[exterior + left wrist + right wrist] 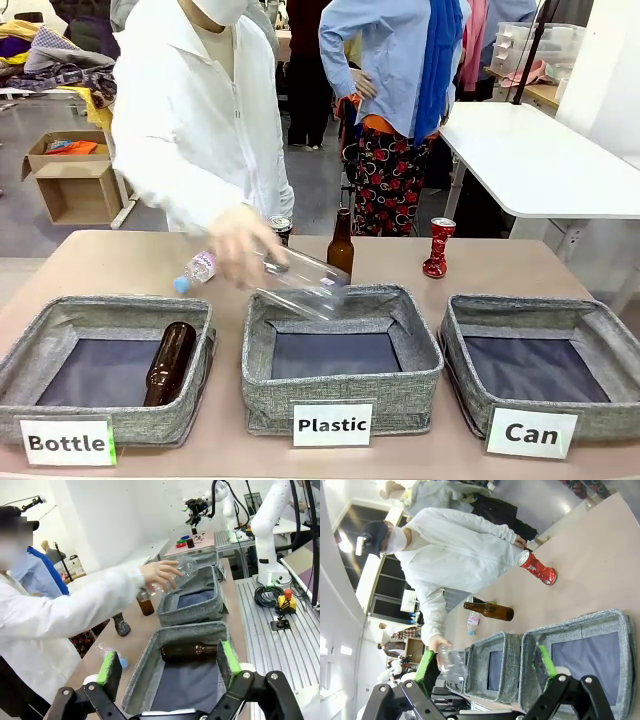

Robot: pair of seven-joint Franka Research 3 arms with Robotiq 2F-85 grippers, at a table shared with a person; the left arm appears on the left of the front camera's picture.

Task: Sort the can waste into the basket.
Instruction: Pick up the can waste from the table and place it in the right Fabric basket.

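The basket (462, 383), a grey fabric bin labelled "Can", stands at the front right with nothing in it. In the right wrist view the basket (572, 624) lies just beyond my open right gripper (486, 663). A crushed red can (437, 247) stands upright on the table behind the basket, and it shows as the red can (536, 567) farther off. A second, dark can (281, 226) stands behind the person's hand. My left gripper (170, 662) is open and is held up short of the "Bottle" bin (145, 670). Neither gripper holds anything.
The person's hand (240, 245) holds a clear plastic bottle (305, 282) over the "Plastic" bin (340, 385). A brown bottle (170, 362) lies in the "Bottle" bin (60, 320). Another brown bottle (341, 243) stands mid-table, and a small blue-capped bottle (197, 270) lies near it.
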